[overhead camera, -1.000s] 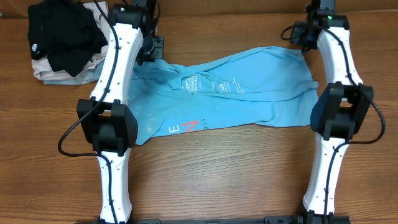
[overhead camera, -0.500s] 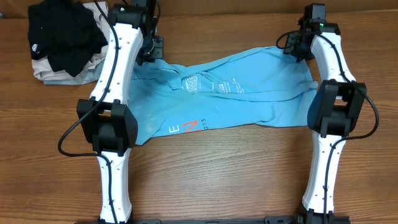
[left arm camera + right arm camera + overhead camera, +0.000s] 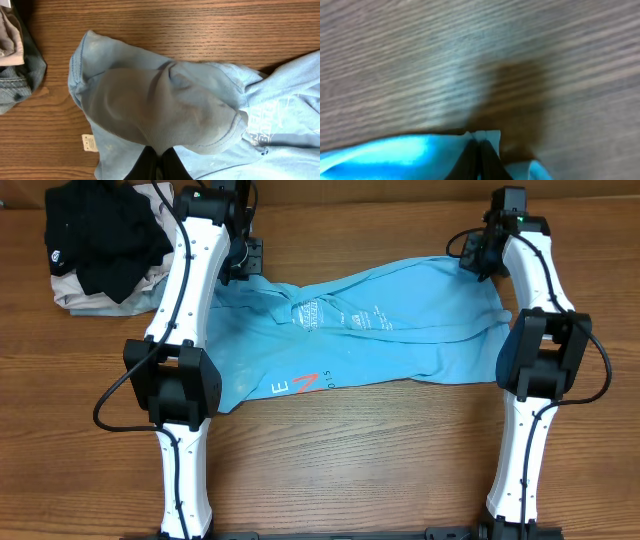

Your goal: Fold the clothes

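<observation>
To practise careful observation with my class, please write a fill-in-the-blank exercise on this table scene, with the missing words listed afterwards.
The T-shirt spread on the table is light ____. Its small printed mark is ____. The right gripper is ____ on the T-shirt's edge. The black garment lies on the robot's ____ side.
Missing words: blue; red; shut; left.

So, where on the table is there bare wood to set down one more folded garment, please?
Widest free patch: the table in front of the T-shirt, between the left arm and the right arm. Also free: the wood left of the left arm, below the garment pile. A narrow strip lies behind the shirt. Crowded: the back-left corner and the centre.
</observation>
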You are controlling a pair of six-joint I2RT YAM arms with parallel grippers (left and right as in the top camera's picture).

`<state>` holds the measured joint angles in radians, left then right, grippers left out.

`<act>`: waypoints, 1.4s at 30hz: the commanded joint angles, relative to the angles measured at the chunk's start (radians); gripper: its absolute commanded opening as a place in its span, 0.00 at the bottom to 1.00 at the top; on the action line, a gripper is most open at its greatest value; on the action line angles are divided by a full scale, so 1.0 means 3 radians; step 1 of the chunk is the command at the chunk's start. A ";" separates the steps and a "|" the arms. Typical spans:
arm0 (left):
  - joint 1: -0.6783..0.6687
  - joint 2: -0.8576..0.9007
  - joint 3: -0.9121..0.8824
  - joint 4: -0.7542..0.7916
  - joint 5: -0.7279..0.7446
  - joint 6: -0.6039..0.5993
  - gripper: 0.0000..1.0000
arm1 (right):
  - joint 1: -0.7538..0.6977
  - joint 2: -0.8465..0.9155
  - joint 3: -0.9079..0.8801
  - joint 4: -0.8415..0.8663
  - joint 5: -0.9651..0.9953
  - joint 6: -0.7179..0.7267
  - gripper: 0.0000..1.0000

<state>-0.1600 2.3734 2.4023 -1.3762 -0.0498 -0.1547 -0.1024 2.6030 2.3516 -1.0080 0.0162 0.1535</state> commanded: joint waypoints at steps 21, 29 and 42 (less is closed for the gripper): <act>0.0192 -0.0394 0.0741 -0.1045 0.0084 0.0079 0.04 | -0.0303 -0.1227 0.0619 -0.2288 -0.0221 0.0099 0.04; 0.0296 -0.0507 0.0088 -0.1045 0.0167 0.0150 0.04 | -0.0487 -0.1342 0.0142 -0.2288 -0.0404 -0.0006 0.04; 0.0237 -0.0518 -0.1123 -0.0909 0.0197 0.0144 0.04 | -0.0581 -0.1347 -0.1108 -0.2186 -0.0128 0.0037 0.04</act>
<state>-0.0856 2.2452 2.1265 -1.6657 0.0181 -0.1272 -0.2584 2.2299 2.0827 -1.6833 -0.0612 0.1600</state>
